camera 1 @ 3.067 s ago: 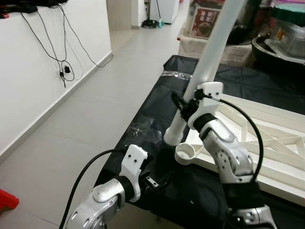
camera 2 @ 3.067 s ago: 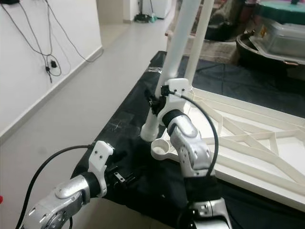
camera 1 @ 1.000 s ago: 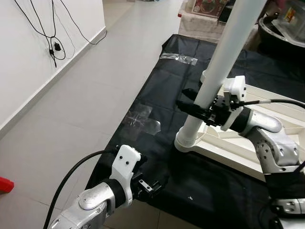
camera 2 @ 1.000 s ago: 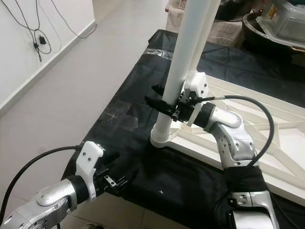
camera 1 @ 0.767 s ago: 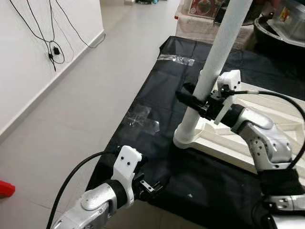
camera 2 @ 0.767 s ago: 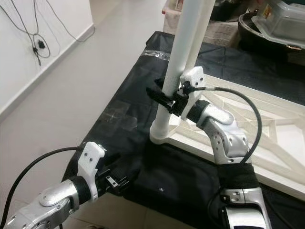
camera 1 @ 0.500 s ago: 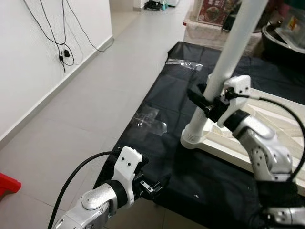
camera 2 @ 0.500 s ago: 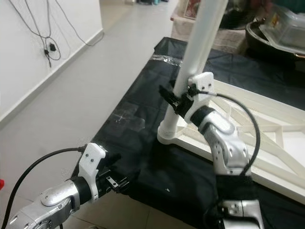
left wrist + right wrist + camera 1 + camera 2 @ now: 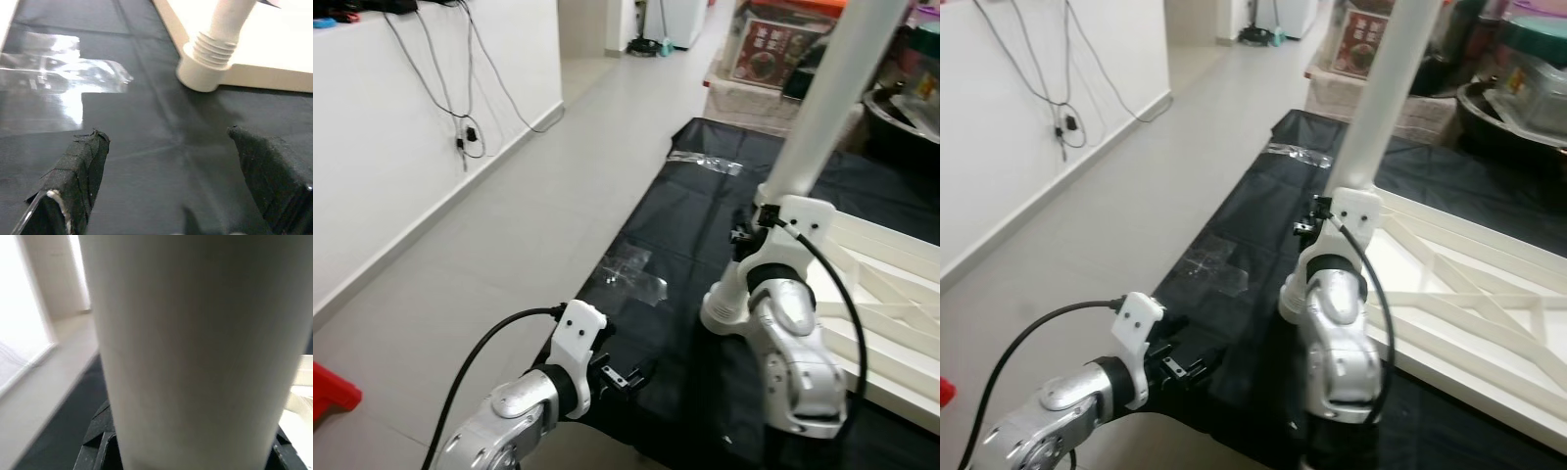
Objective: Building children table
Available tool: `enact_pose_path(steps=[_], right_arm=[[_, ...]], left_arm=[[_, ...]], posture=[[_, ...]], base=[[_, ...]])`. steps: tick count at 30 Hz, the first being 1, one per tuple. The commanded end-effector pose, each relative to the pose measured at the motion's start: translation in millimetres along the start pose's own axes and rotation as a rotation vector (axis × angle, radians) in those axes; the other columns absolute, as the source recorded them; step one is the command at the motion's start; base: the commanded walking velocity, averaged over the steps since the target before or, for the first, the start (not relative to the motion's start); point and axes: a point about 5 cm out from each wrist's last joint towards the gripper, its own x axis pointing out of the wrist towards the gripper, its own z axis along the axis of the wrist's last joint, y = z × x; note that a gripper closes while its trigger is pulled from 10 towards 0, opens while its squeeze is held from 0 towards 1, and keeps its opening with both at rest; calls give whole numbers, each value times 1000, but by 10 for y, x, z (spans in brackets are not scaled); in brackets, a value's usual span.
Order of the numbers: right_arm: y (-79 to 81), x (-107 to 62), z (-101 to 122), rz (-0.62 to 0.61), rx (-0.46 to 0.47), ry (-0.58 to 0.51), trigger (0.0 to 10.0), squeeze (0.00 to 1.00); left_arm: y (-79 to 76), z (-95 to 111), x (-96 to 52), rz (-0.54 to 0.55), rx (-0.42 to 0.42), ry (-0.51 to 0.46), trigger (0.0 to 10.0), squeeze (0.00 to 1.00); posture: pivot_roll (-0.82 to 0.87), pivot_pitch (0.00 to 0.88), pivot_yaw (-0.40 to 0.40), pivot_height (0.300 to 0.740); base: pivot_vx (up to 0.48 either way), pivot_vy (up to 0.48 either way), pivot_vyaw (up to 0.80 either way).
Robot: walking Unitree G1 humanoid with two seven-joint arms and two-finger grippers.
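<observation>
Right claw [image 9: 751,230] pinches the upright white plastic table leg [image 9: 822,117] standing in the tabletop's corner socket [image 9: 203,73]; left claw [image 9: 171,186], spread, hovers nearby

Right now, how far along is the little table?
Done: the tabletop lies underside-up on the black sheet, with a white leg standing in its corner socket. In hand: the right gripper is at that leg. The left gripper hovers open nearby. Left: other legs, judging by this corner alone.
</observation>
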Motion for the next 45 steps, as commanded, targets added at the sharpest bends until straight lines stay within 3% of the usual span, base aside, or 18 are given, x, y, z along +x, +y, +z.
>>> enact_pose_path(steps=[1, 4, 12, 23, 24, 36, 37, 40, 44, 45], right_arm=[[-72, -127, -335, -264, 35, 157, 10000, 0], [46, -178, -336, -253, 55, 159, 10000, 0], [166, -212, -313, -195, 61, 180, 10000, 0], [216, -209, -365, -168, 49, 193, 10000, 0], [224, -210, -375, -151, 45, 193, 10000, 1000], [227, -195, -324, -76, 28, 127, 10000, 1000], [230, -194, -307, -56, 25, 114, 10000, 0], [228, -206, -291, 41, 16, 91, 10000, 0], [228, -206, -291, 41, 16, 91, 10000, 0], [108, -211, -318, 150, -3, 69, 10000, 0]], left_arm=[[18, -25, 35, 0, 19, 7, 10000, 0], [24, -33, 37, -1, 25, 8, 10000, 0], [29, -84, 57, -17, 43, 13, 10000, 0], [48, -125, 84, -23, 52, 14, 10000, 0], [52, -129, 87, -24, 54, 15, 10000, 0], [64, -158, 93, -27, 56, 16, 10000, 0], [64, -159, 94, -28, 55, 15, 10000, 0], [62, -168, 99, -29, 54, 15, 10000, 0], [62, -168, 99, -29, 54, 15, 10000, 0], [61, -179, 109, -33, 53, 13, 10000, 0]], posture=[[166, 27, -43, 740], [171, 26, -45, 740], [162, 18, -43, 740], [161, 9, -40, 740], [161, 7, -39, 740], [159, 6, -38, 740], [159, 6, -38, 740], [152, 2, -39, 740], [152, 2, -39, 740], [142, 0, -38, 740]], base=[[0, 0, 0], [0, 0, 0], [0, 0, 0], [0, 0, 0], [0, 0, 0], [0, 0, 0], [0, 0, 0], [0, 0, 0], [0, 0, 0], [0, 0, 0]])
